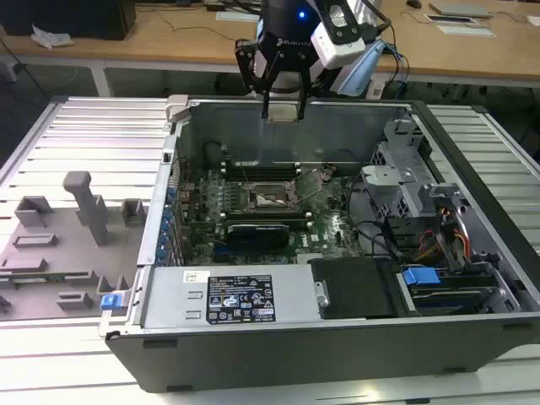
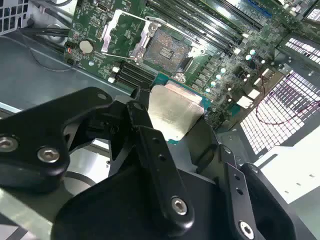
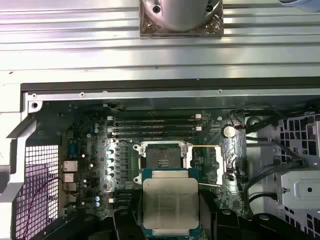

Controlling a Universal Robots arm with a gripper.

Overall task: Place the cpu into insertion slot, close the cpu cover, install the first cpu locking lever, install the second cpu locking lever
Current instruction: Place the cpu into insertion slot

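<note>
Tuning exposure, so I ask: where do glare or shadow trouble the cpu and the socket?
Second wrist view: the cpu glares near white. First wrist view: the cpu is evenly lit, the ribbed table beyond washed pale. Exterior view: the insertion slot sits dim inside the case.
</note>
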